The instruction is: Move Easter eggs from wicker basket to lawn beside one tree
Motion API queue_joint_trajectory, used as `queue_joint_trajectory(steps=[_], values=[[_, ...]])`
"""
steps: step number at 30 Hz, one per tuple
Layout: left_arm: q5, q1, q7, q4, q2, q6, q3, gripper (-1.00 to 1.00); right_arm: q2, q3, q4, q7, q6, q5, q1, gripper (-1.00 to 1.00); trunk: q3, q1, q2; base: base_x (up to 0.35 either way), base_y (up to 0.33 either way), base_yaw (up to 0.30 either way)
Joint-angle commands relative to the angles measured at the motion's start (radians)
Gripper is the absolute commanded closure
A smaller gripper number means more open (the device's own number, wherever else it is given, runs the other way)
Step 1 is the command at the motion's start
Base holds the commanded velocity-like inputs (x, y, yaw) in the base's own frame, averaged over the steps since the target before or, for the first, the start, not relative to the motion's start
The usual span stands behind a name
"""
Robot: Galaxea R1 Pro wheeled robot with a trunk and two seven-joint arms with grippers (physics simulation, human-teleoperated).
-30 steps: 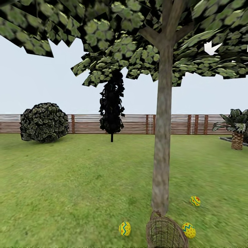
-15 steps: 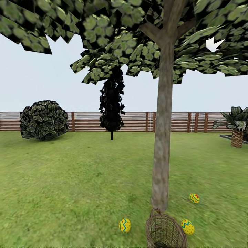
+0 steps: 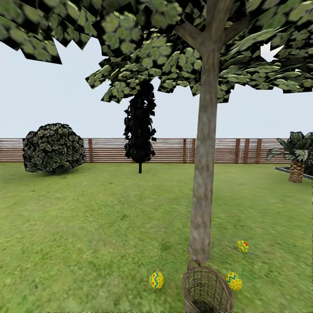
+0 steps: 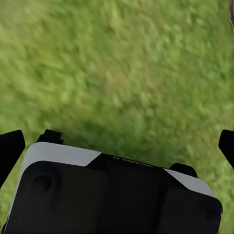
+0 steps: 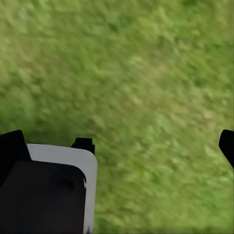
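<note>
Three Easter eggs (image 3: 156, 280) lie on the lawn (image 3: 87, 226) around the tree (image 3: 203, 174), beside the wicker basket (image 3: 206, 289); both pincers, left (image 4: 117, 141) and right (image 5: 122, 141), stand apart.

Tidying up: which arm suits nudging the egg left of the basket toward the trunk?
Probably left: that yellow patterned egg lies left of the tan wicker basket; left claw, right claw both open over grass.

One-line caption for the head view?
Three Easter eggs lie on the lawn around the tree, beside the wicker basket.
</note>
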Motion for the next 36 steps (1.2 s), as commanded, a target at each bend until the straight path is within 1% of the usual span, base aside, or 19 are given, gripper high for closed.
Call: queue_joint_trajectory(steps=[1, 10, 17, 32, 36], values=[[0.006, -0.001, -0.003, 0.003, 0.000, 0.001, 0.000, -1.00, 0.000, 0.003, 0.001, 0.003, 0.001, 0.008, -0.001, -1.00, 0.001, -0.004, 0.007, 0.000, 0.000, -0.062], [0.006, 0.001, -0.004, 0.002, -0.001, 0.002, 0.000, -1.00, 0.000, 0.003, 0.002, 0.003, 0.002, 0.009, -0.001, -1.00, 0.015, -0.038, 0.070, 0.000, 0.000, -0.064], [0.006, 0.001, -0.004, 0.002, -0.009, 0.001, 0.000, -1.00, 0.000, 0.003, 0.001, 0.004, 0.002, 0.009, -0.001, -1.00, 0.025, -0.065, 0.119, 0.000, 0.000, -0.065], [0.005, 0.001, -0.004, 0.003, -0.022, 0.001, 0.000, -1.00, 0.001, 0.003, 0.001, 0.003, 0.002, 0.009, -0.001, -1.00, 0.001, -0.065, 0.119, 0.000, 0.000, -0.065], [0.005, 0.001, -0.004, 0.003, -0.025, 0.001, 0.000, -1.00, 0.007, 0.003, 0.001, 0.003, 0.002, 0.009, -0.001, -1.00, -0.006, -0.065, 0.119, 0.000, 0.000, -0.065]])
